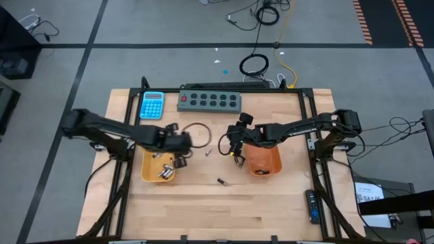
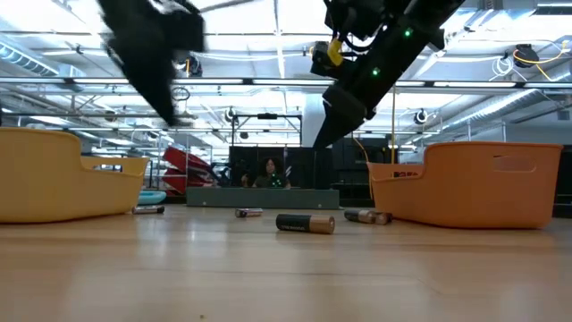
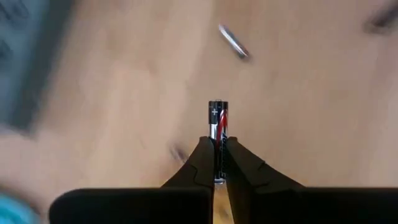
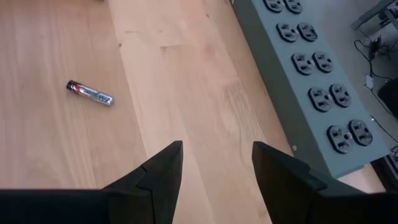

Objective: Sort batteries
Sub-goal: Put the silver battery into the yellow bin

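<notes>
The left gripper has its fingers closed on a silvery battery with red and black marking, the cell standing out past the fingertips; in the high view this gripper hangs at the far right edge of the yellow tray, left of centre on the bench; several batteries lie in that tray's near part.

The right gripper has its fingers spread apart with nothing between them, above bare bench wood; in the high view it sits just left of the orange tray; its wrist camera sees one loose silver cell lying on the wood, and the grey power strip along the bench's far side.

Loose cells on the bench: a small one between the two grippers; a dark one nearer, between the trays; from bench level a dark cell with a gold end lies closest, with others farther off and one just beside the orange tray.

A blue calculator lies at the far left of the bench, left of the power strip.
</notes>
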